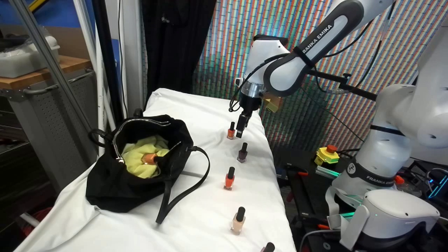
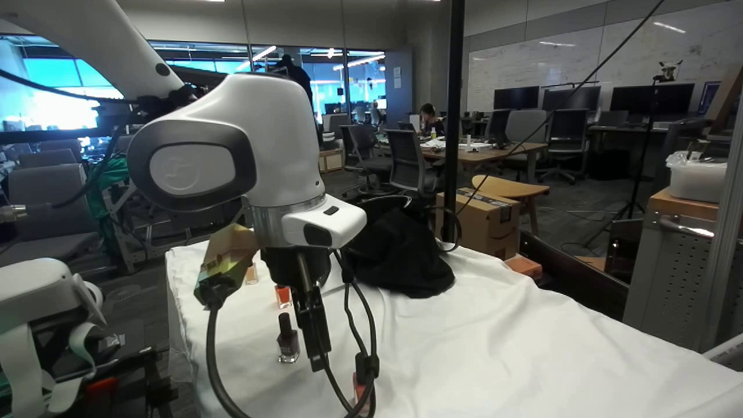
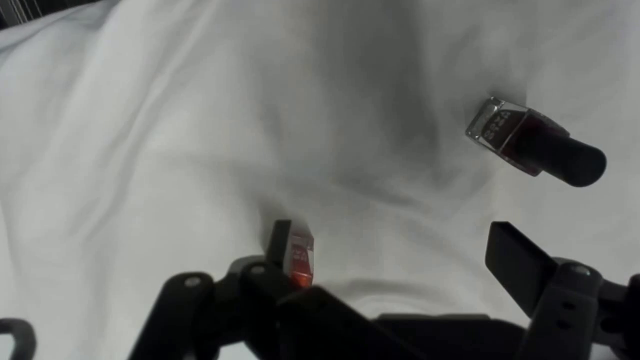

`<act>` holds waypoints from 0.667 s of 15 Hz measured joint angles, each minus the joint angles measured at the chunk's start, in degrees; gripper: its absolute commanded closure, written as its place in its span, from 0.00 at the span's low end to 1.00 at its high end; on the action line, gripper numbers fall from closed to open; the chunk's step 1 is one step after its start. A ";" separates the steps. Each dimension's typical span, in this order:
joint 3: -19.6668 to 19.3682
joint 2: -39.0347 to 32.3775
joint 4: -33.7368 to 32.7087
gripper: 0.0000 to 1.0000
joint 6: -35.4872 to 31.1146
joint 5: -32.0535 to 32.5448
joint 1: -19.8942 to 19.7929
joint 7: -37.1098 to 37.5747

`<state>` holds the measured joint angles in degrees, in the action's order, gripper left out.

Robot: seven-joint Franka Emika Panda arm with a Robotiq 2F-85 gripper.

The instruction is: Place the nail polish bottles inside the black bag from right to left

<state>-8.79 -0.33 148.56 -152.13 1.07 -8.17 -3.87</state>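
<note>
Your gripper [image 3: 390,242] had its fingers spread apart, near to a red bottle [image 3: 303,257]. An orange bottle [image 1: 149,159] was lying inside the bag [image 1: 136,193].

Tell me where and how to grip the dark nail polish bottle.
I'd take its slim black cap from straight above, with the open gripper straddling it. The dark nail polish bottle stands upright, and the cap on top looks narrower than the squarish body, so it should fit between the jaws.
</note>
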 measured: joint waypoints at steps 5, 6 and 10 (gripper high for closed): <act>-0.01 -2.68 -0.91 0.00 -1.64 -0.34 -0.93 -0.41; -0.02 -3.37 -1.18 0.00 -2.11 -0.53 -1.14 -0.56; -0.02 -6.66 -2.98 0.00 -3.04 -3.47 -2.21 -2.59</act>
<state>-8.81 -6.99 145.58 -155.17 -2.40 -10.39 -6.46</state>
